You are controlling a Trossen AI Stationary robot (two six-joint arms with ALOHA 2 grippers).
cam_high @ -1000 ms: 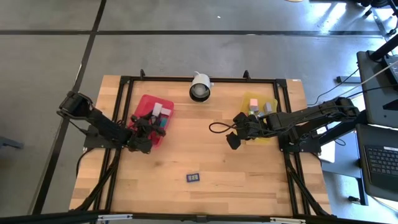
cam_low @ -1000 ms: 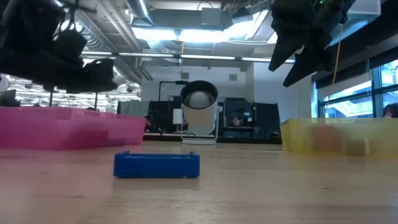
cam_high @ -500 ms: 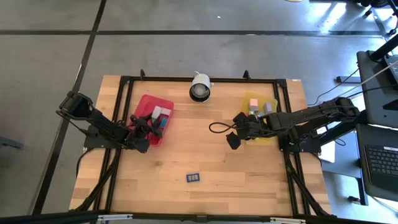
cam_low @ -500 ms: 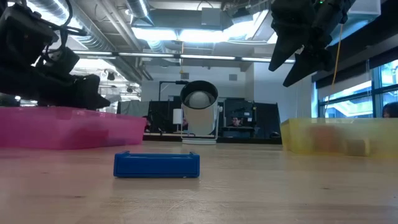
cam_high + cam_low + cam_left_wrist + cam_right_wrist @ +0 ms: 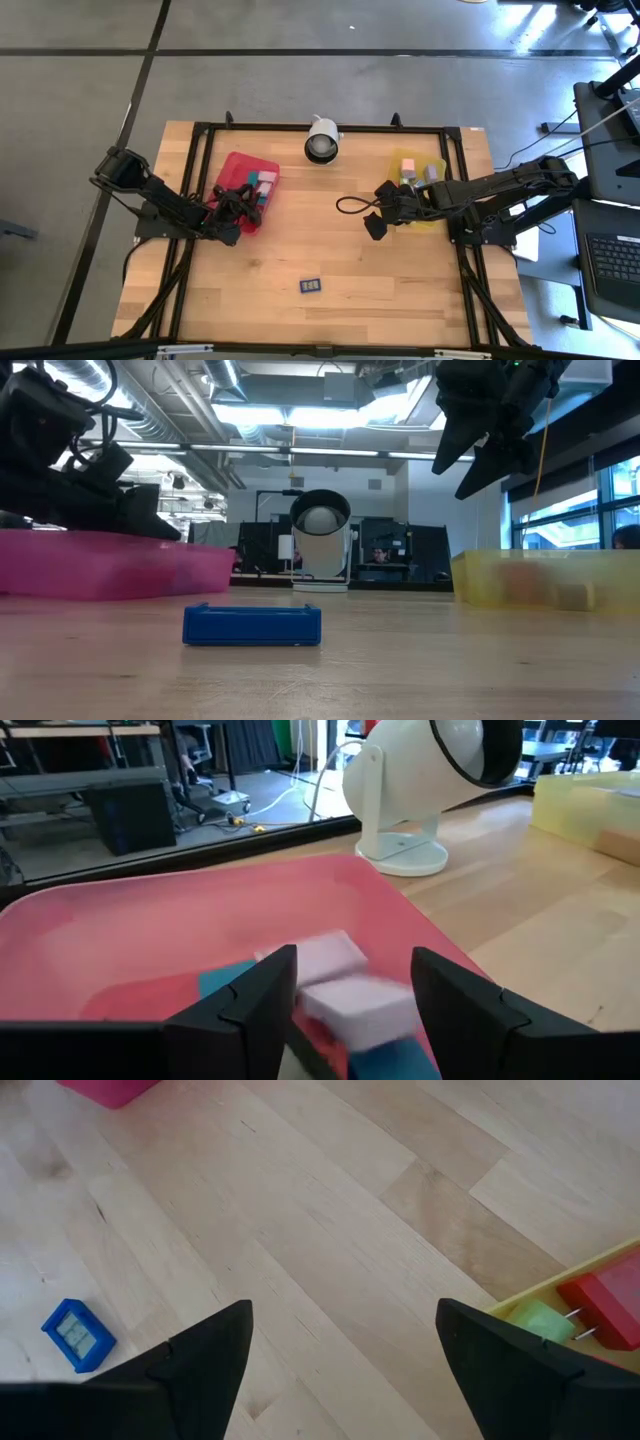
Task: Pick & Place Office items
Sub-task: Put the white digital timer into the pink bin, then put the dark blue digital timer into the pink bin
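Several small blocks, lilac, teal and red among them, lie in the red tray [image 5: 232,168] at the far left. My left gripper [image 5: 243,203] reaches into it almost level from the tray's near side. Its fingers stand apart, with a smeared lilac block [image 5: 355,1005] between them. A small blue piece with a pale face [image 5: 311,286] lies flat on the table toward the near edge. My right gripper [image 5: 378,210] hangs open and empty above the table, beside the yellow tray [image 5: 400,157], which holds green [image 5: 540,1323] and red [image 5: 605,1308] blocks. My left gripper has the lilac block [image 5: 330,995] between its two fingers, above the blocks in the tray. The block shows smeared while the fingers [image 5: 265,995] show sharp. Whether the fingers touch it, I cannot tell.
A white round device on a foot [image 5: 321,140] stands at the table's far edge between the two trays. A black cable loop [image 5: 350,205] lies by the right gripper. Bare wood spreads around the blue piece [image 5: 252,626]. A black frame runs along the table's edges.
My left gripper has sunk toward the red tray and tipped closer to level, drawing back a little toward the table's left edge.
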